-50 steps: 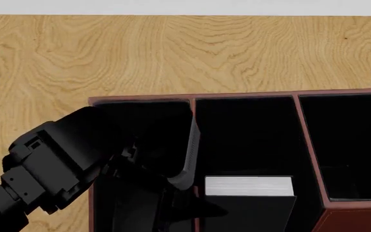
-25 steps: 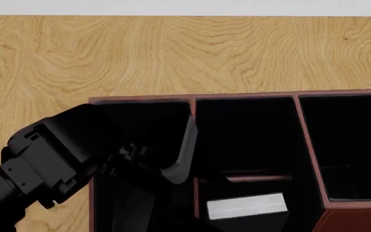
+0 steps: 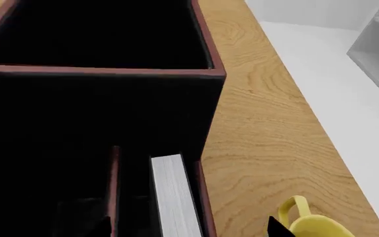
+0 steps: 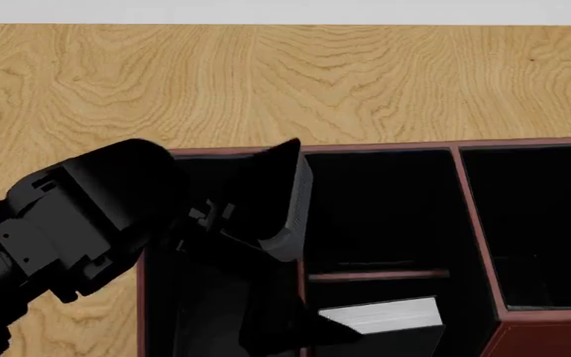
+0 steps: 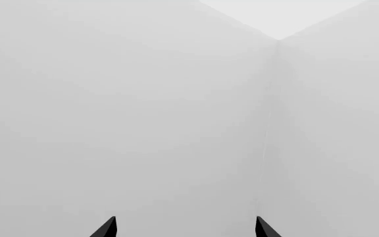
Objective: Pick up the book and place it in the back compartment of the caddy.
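Nearest the head camera, at the bottom edge of the frame, the book (image 4: 385,316) sits in the caddy (image 4: 479,223), white page block up. It's in the cell on the near side of the short cross divider (image 4: 380,276), lower centre of the frame, leaning a bit. The cell beyond the divider (image 4: 375,204) is just black lining.

Lower left, the left arm (image 4: 77,223) comes in over the caddy's left edge, and the left gripper (image 4: 280,201) hangs over the partition between the left cell and the middle ones. It's clear of the book, gripping nothing. A grey part of its body shows plainly; the fingers mostly get lost in the black, so I can't tell how wide the jaws are.

The left wrist view shows the book's pages (image 3: 173,195) at bottom centre, squeezed between the divider and the caddy's outer wall, with a yellow mug (image 3: 311,222) on the wood table (image 3: 268,128) at lower right.

Far side in the head view: bare table up to a pale strip at the top.

The right gripper (image 5: 184,228) isn't in the head view; its wrist camera shows two dark tips (image 5: 108,229) spread well apart at the bottom, with blank grey wall behind.
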Available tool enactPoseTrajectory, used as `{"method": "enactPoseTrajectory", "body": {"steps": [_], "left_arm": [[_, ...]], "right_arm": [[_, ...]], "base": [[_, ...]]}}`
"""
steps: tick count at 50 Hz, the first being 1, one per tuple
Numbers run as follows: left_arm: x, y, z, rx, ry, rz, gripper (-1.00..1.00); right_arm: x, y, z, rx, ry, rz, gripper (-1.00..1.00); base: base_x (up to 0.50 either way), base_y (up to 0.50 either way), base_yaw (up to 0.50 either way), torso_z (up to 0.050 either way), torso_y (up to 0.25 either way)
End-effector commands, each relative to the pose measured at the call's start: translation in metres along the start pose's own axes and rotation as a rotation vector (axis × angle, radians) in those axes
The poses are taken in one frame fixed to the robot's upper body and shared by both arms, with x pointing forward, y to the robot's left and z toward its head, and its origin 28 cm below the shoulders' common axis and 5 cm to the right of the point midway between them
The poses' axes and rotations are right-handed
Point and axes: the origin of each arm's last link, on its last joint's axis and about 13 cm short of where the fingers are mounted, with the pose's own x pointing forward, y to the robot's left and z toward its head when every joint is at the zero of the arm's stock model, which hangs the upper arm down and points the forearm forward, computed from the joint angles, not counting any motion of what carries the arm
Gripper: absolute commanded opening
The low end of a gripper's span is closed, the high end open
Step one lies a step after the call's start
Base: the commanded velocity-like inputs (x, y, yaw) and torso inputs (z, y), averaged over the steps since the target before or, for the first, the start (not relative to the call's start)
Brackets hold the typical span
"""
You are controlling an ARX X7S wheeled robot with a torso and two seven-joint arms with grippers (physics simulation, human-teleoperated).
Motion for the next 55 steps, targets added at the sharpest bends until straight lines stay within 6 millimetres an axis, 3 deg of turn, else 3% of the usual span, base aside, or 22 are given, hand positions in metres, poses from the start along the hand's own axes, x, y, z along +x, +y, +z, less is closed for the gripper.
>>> {"method": "enactPoseTrajectory", "body": {"steps": [1, 18, 34, 55], "left_arm": [[-0.012, -0.001, 0.034, 0.084, -0.074, 0.097, 1.00], [-0.028, -0.007, 0.058, 0.131, -0.104, 0.121, 1.00], [-0.064, -0.016, 0.089, 0.193, -0.156, 0.210, 1.00], [-0.103, -0.030, 0.096, 0.202, -0.191, 0.341, 1.00]], "right_arm": [[-0.001, 0.000, 0.001, 0.005, -0.004, -0.001, 1.00], [-0.001, 0.000, 0.003, 0.010, -0.010, 0.000, 1.00], [0.002, 0.002, 0.008, 0.018, -0.023, 0.007, 1.00], [0.003, 0.006, 0.010, 0.025, -0.028, 0.016, 1.00]], "base": [[0.00, 0.00, 0.00, 0.000, 0.000], [0.00, 0.00, 0.00, 0.000, 0.000], [0.00, 0.00, 0.00, 0.000, 0.000], [0.00, 0.00, 0.00, 0.000, 0.000]]}}
